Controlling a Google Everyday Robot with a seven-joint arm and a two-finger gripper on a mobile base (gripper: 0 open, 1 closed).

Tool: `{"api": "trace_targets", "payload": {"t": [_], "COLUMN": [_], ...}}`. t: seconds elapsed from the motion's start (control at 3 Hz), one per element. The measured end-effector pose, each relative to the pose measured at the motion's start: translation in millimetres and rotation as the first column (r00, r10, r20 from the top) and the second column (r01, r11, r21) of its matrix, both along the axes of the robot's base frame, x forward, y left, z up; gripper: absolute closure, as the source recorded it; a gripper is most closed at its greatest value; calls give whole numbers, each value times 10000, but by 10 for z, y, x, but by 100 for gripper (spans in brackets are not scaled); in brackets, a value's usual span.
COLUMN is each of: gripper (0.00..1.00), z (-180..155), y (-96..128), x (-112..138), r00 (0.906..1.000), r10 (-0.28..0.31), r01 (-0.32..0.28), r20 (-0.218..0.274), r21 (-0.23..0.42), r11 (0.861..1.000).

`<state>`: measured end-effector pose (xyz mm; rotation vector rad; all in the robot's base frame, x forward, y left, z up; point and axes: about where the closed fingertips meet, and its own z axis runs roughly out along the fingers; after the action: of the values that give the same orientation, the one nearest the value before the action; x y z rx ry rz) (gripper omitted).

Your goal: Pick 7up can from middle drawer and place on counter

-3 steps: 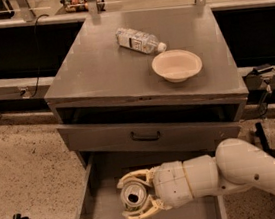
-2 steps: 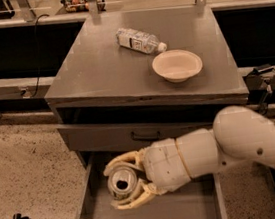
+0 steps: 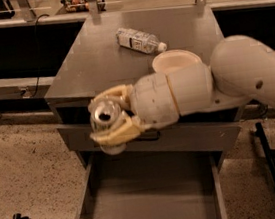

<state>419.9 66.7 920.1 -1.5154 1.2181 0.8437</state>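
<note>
You see the top and parts of the side of the 7up can (image 3: pixel 104 114); the gripper (image 3: pixel 100 121), before the bench's (image 3: pixel 96 61) near edge, hides the rest.

Dim, warm light falls from above on the tabletop (image 3: pixel 96 61). The pincer (image 3: pixel 98 118), before the cabinet front, clasps the 7up can (image 3: pixel 106 113), whose top glints; the middle drawer (image 3: pixel 154 200) lies shadowed.

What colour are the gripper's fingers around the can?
Pale cream-yellow, seen in the camera view; the gripper holds the 7up can above the open middle drawer.
</note>
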Motion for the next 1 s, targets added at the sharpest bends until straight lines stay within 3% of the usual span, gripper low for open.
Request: {"api": "trace_targets", "payload": {"t": [0.33,0.67,1.0], "gripper": [100,100,100], "z": [259,257,258], "y": [68,184,184], "x": [567,1083,1080], "r00": [9933,9683,9686], "r10": [-867,-1875,-1868], "r01": [920,2017,2008], "r20": [-758,-1653,-1641], "r21": [691,733,733], "r11": [9934,9767,9769]}}
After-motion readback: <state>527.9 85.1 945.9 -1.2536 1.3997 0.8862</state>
